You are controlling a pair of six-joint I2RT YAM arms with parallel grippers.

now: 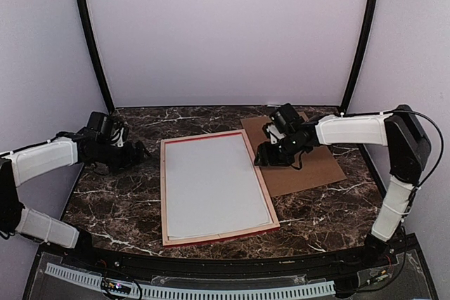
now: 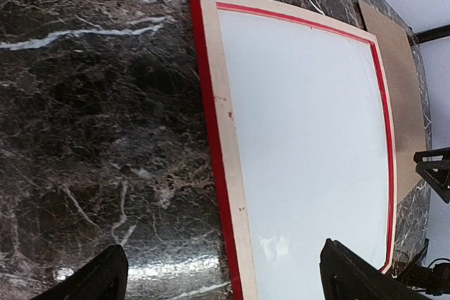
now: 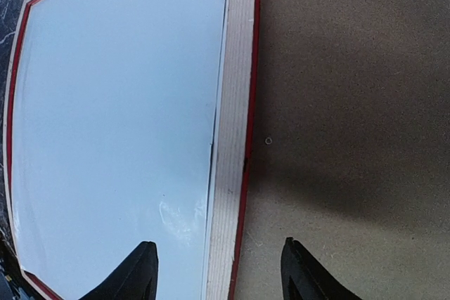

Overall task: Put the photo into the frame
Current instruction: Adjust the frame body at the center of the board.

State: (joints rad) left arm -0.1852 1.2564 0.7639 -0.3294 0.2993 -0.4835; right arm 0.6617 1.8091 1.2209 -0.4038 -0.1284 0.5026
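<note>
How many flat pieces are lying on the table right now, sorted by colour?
red-edged frame, pale wood side up: 1
white sheet, lying inside the frame: 1
brown board, partly under the frame's right edge: 1
Total: 3

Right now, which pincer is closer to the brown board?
The right. The right pincer hovers over the brown board at its left edge, beside the frame. The left pincer is across the frame, over the table.
</note>
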